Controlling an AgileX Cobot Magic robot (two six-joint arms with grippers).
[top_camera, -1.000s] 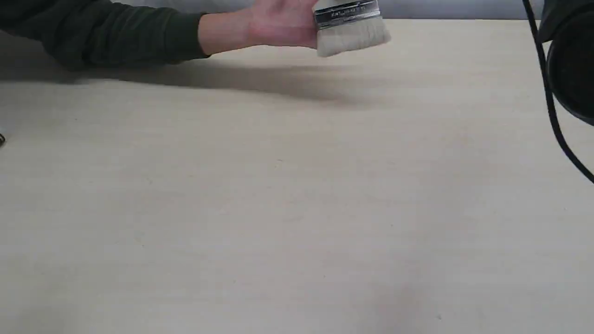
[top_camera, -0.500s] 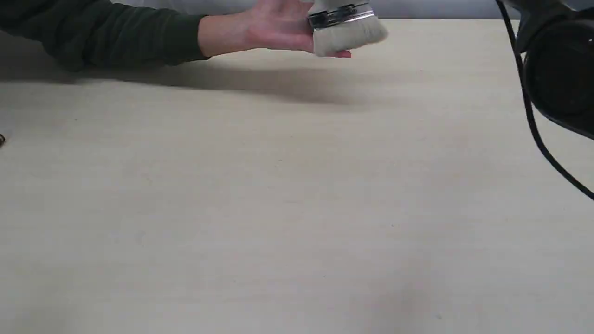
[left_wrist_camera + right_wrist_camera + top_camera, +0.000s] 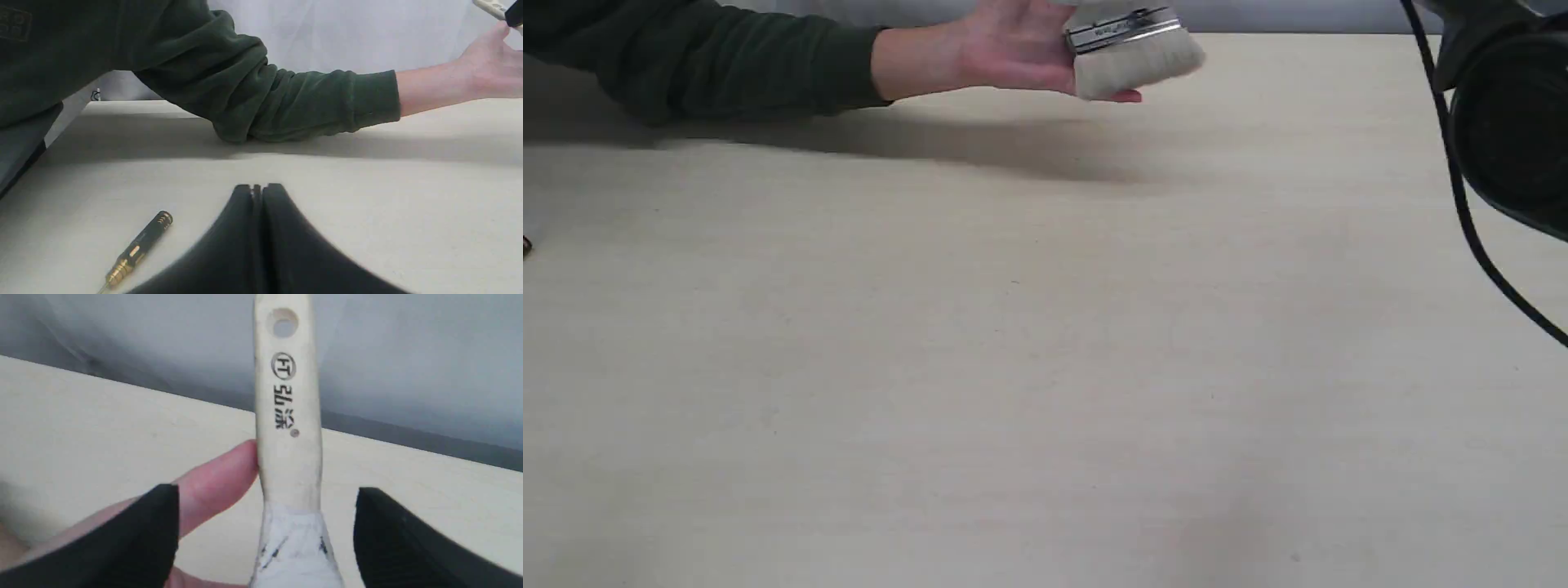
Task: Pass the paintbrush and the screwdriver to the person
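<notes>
A: Starting with the table: most of it is bare in our wide view, just as it was a second ago. What has shifted for us?

B: The person lies with the green sleeve along the far edge as before. The hand has come under the paintbrush, though. A fingertip now shows beneath the bristles, where a second ago we saw none.

A: And our right arm?

B: It moved further into view during the first half second and has hardly stirred since. The brush tipped in that same stretch, so its bristles now point down at a lean.

A: Is the right gripper holding it?

B: We judge not. Its jaws stand spread, with a gap to the wooden handle on each side, and a finger touches the handle. So the brush looks passed over, or very nearly. We should draw back only once the hand plainly bears it.

A: That leaves the left gripper.

B: It is pressed together on nothing, well above the table. The screwdriver lies flat below it, untouched and well apart from the hand. We take that as our second half: spread those jaws, pick it up and carry it over.
</notes>
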